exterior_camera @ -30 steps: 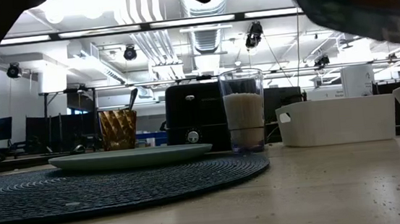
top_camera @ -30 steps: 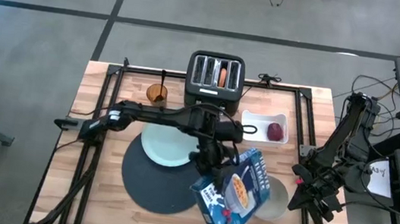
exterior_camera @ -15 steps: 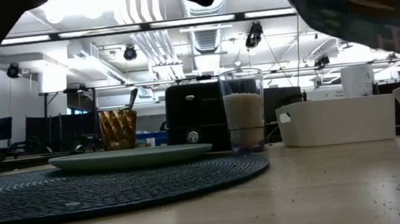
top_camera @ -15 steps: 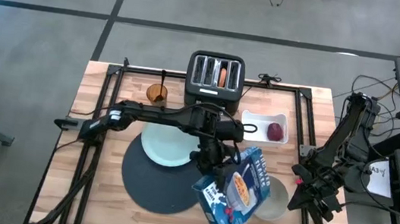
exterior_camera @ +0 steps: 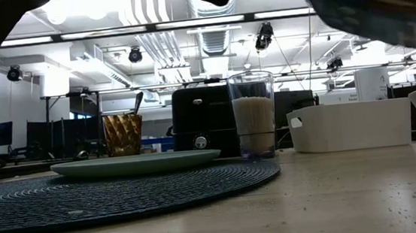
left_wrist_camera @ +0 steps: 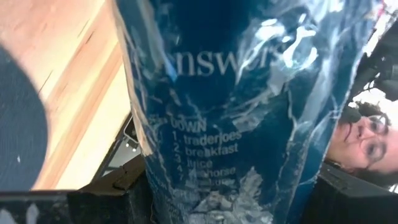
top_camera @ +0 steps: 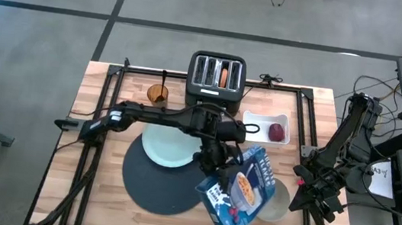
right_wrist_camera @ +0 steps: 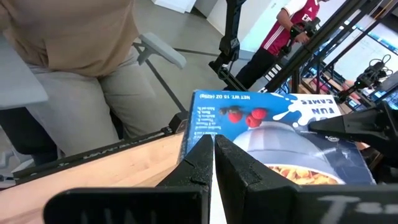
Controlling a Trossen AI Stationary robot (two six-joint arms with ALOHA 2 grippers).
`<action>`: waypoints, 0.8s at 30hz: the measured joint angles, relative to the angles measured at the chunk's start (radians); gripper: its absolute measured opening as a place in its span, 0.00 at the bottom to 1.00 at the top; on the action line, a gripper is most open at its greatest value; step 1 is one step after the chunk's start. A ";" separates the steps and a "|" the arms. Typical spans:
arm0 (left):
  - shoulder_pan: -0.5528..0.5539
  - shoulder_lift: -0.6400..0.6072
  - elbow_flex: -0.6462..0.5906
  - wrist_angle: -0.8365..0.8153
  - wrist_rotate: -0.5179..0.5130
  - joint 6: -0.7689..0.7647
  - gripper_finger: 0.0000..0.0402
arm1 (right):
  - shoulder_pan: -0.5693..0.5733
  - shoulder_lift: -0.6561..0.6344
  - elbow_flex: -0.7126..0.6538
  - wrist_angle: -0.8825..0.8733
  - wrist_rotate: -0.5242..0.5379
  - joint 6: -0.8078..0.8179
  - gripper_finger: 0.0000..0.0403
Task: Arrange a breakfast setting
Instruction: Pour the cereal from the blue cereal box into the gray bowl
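**Cereal box tips over the bowl**

Since the earlier frame, the blue cereal box (top_camera: 240, 192) has shifted slightly toward the beige bowl (top_camera: 276, 199). Left gripper (top_camera: 214, 162) clamps the box above the table. Right gripper (right_wrist_camera: 213, 154) waits at the table's right edge, fingers closed. Pale mint plate (top_camera: 166, 147) sits on the dark-blue placemat (top_camera: 148, 183).

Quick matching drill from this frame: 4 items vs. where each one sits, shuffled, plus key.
Items:
1. cereal box
2. plate
3. red fruit
4. bagel

Places:
A. in the white tray
B. in a toaster slot
C. held by the left gripper, tilted over the bowl
D. on the dark placemat

Pairs: 1-C, 2-D, 3-A, 4-B
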 joint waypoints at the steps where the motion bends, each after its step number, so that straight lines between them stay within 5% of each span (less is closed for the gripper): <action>1: 0.000 0.000 0.000 -0.009 0.000 0.000 0.60 | 0.000 0.000 0.000 -0.001 0.000 0.000 0.02; 24: -0.032 0.000 0.000 0.024 -0.030 -0.065 0.60 | 0.000 0.000 0.000 -0.005 0.000 0.000 0.02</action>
